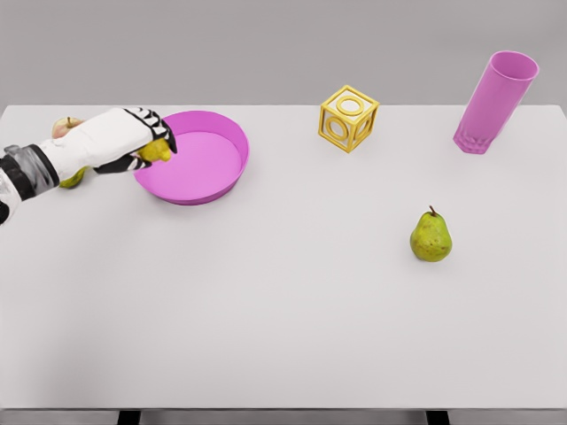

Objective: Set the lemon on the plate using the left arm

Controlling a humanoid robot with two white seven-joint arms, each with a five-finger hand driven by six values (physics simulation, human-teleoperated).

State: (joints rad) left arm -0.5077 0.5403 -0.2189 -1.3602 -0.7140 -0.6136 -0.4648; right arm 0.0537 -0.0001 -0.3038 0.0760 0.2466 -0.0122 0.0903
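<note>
- We hold the small yellow lemon (156, 150) in the curled fingers of our white left hand (120, 142), just over the left rim of the round pink plate (199, 164).
- Right of the plate stand a yellow open-frame cube (348, 118), a tall pink cup (496, 102) and a green pear (431, 236).
- Left of the plate, an apple (64, 127) peeks from behind our arm.
</note>
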